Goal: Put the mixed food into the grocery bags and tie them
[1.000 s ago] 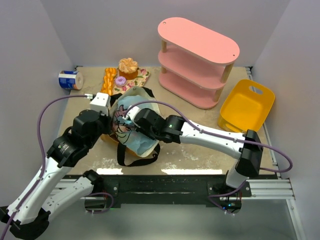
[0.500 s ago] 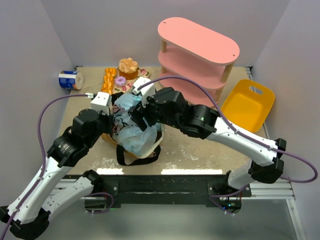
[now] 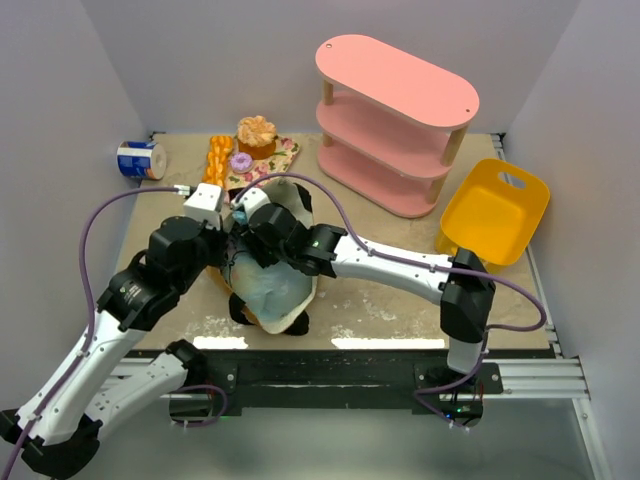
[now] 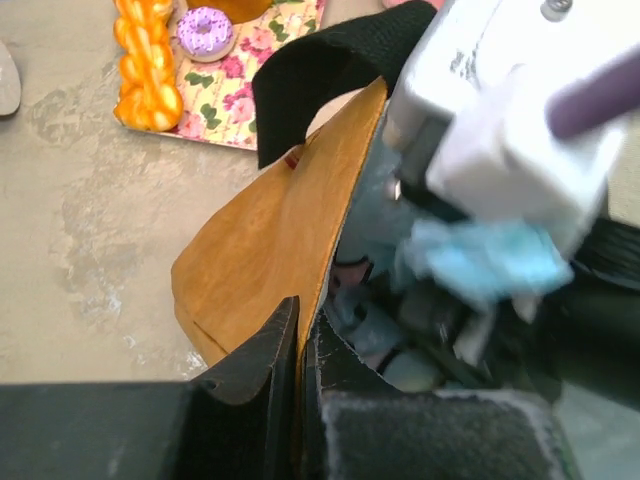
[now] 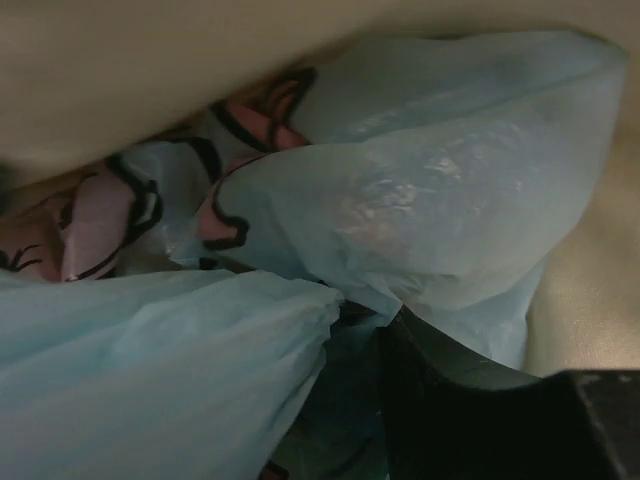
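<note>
Moved: the R arm has moved in over the tote from its pose of half a sec ago. It now reaches across the table, wrist pushed in at the far-left rim of the tote [image 4: 270,230]. The tote looks wider open. The L arm is where it was.
L pincer [image 4: 300,330]: closed on the tote's tan rim, cloth nipped betw. two black fingers, holding that side up.
R pincer [image 3: 242,222]: down in the tote mouth against the plastic bag [image 5: 430,190]. Only one dark finger [image 5: 450,400] shows in its wrist view, film all round it, but it's part open.
Bags: the plastic bag sits crumpled inside the tote; its handles aren't clearly seen.
Food: bread and doughnut visible on the floral tray, outside the tote.
Step (my read): gathering the plastic bag's top for the tie while the L pincer props the tote open.
Doing it well: find a handle loop, not a mid-panel fold; pinch a thick gather; pull up slow so the film doesn't tear or slip; keep the L grip steady.
Materials: bag is thin, translucent, light blue w/ pink & black prints, slick and creased. Tote is stiff matte tan canvas w/ a flat black strap [image 4: 320,70].
Nearby: floral tray [image 4: 262,85] w/ braided bread [image 4: 145,60] & purple doughnut [image 4: 205,30], just beyond the tote.
</note>
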Controlling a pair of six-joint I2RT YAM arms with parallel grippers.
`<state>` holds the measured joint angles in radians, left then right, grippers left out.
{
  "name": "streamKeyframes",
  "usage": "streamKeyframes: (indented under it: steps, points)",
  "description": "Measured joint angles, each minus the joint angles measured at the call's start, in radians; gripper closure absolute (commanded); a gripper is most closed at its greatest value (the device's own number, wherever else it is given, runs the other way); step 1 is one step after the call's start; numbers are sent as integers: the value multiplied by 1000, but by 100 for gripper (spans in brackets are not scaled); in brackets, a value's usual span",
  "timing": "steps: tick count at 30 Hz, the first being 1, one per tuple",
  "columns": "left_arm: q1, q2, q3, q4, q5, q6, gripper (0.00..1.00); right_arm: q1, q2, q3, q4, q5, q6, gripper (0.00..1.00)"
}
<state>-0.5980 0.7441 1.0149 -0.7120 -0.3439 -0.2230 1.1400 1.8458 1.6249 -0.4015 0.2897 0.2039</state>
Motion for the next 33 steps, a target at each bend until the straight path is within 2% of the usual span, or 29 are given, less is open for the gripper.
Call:
streamKeyframes:
  steps: [5,7,8,11,19,21,22,24,25,28,30,33]
  points:
    - [2,5,0,-9,-5,0,100,-49,42,-41,100,26,92,46]
    - [2,10,0,-10,-5,0,100,-52,45,-45,114,36,115,36]
    - [2,10,0,-9,-5,1,100,-51,43,-45,114,46,119,25]
    - [2,10,0,-5,-3,1,100,-58,21,-62,104,80,127,13]
    - [2,69,0,109,82,0,100,-199,-138,-157,-9,83,90,3]
    - [2,115,0,150,124,0,86,-243,-169,-167,-36,80,57,1]
    - [1,136,0,171,143,0,64,-259,-183,-171,-49,73,39,1]
    - [1,164,0,201,178,10,41,-276,-207,-177,-71,52,11,1]
    - [2,172,0,220,195,6,23,-278,-221,-180,-83,29,-1,1]
    - [3,164,0,266,240,17,6,-271,-280,-191,-115,-54,-27,1]
    - [2,150,0,298,274,26,1,-268,-323,-191,-123,-120,-33,1]
    - [2,124,0,339,325,34,0,-265,-405,-175,-140,-214,-38,1]
